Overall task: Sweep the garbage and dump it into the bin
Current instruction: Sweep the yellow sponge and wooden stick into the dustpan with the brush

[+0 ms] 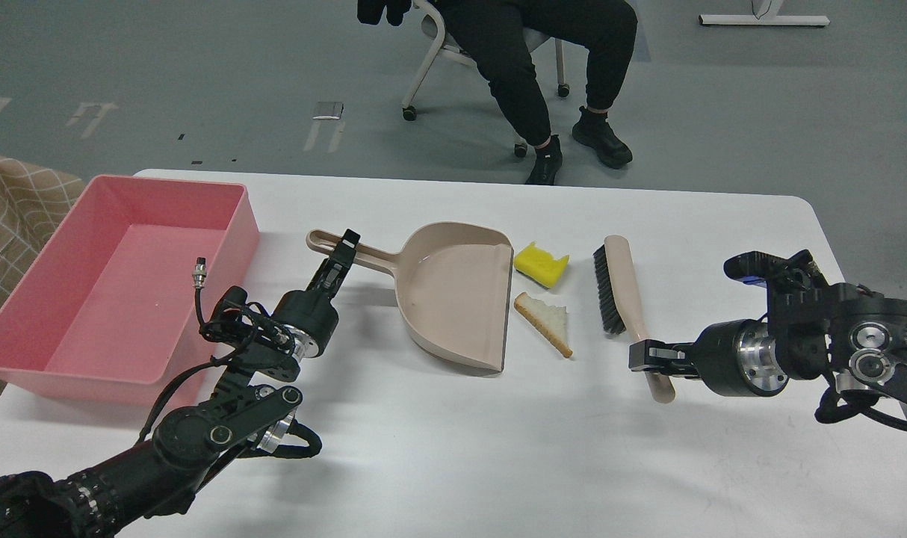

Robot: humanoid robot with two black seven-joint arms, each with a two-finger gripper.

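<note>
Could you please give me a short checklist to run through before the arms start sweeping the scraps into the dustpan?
1. Left gripper at the dustpan handle: ok; closed on it: cannot tell.
2. Right gripper at the brush handle: ok; grip: cannot tell.
3. Sponge piece and bread slice lie between dustpan mouth and brush: ok.
4. Pink bin open, left of dustpan: ok.

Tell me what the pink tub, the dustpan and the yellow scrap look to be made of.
Pink tub: likely plastic, smooth with thin moulded walls, slightly glossy.
Dustpan: likely beige plastic, one moulded piece with a soft sheen.
Yellow scrap: seemingly sponge foam, matte.
</note>
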